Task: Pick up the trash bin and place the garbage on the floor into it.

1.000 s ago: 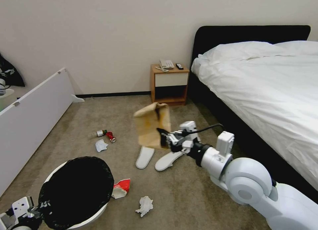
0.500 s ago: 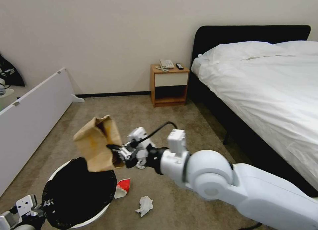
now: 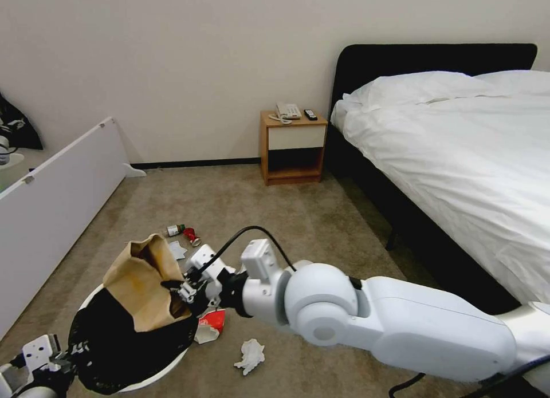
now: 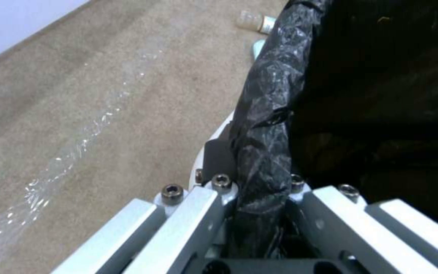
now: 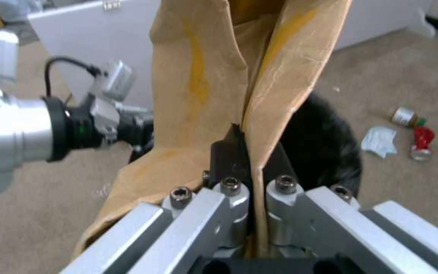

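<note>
Trash bin (image 3: pixel 129 381) first — round, white, with a crinkly black bag over its rim — sits low at the robot's left, and the left gripper (image 4: pixel 259 198) is pinched on that rim. The right gripper (image 3: pixel 177 288) squeezes a stiff, creased brown paper bag (image 3: pixel 143 286) right over the bin's mouth — not dropped in yet. On the fuzzy carpet (image 3: pixel 321 226) lie a red-white carton (image 3: pixel 211 324), crumpled paper (image 3: pixel 250 355), a bottle (image 3: pixel 173 231), a crushed can (image 3: pixel 191 236) and a mask (image 3: pixel 176 250), all left to pick up.
</note>
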Robot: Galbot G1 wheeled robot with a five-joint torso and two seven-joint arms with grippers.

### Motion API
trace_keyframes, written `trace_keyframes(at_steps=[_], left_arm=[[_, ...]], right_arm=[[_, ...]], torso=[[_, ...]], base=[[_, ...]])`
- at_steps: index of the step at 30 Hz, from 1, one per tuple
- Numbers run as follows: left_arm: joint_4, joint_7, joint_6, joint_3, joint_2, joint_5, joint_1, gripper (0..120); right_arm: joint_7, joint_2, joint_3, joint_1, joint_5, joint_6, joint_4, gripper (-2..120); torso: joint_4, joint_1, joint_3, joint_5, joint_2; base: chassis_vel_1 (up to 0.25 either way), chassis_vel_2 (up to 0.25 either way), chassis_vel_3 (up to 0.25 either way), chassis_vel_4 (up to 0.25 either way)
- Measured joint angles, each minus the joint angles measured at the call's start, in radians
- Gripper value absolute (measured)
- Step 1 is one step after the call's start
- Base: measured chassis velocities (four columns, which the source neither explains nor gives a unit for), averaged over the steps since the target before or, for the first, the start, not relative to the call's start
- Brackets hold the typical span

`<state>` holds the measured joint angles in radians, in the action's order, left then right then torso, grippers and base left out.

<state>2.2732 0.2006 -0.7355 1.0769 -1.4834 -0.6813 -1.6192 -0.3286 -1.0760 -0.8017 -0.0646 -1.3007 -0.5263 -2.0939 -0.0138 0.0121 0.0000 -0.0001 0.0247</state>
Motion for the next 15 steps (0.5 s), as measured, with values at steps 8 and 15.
trace_keyframes(at_steps=[8, 15], left_arm=[[0.002, -0.001, 0.000, -0.005, -0.002, 0.000, 0.001, 2], [0.004, -0.004, 0.000, -0.009, -0.004, 0.001, 0.003, 2]], right_arm=[[-0.022, -0.070, -0.039, -0.010, 0.018, -0.016, 0.070, 0], [-0.034, -0.113, -0.066, -0.024, 0.037, -0.027, 0.134, 0]], torso=[[0.0000, 0.000, 0.000, 0.0000, 0.000], [-0.0001, 0.000, 0.000, 0.0000, 0.000]], base=[[0.000, 0.000, 0.000, 0.000], [0.000, 0.000, 0.000, 0.000]])
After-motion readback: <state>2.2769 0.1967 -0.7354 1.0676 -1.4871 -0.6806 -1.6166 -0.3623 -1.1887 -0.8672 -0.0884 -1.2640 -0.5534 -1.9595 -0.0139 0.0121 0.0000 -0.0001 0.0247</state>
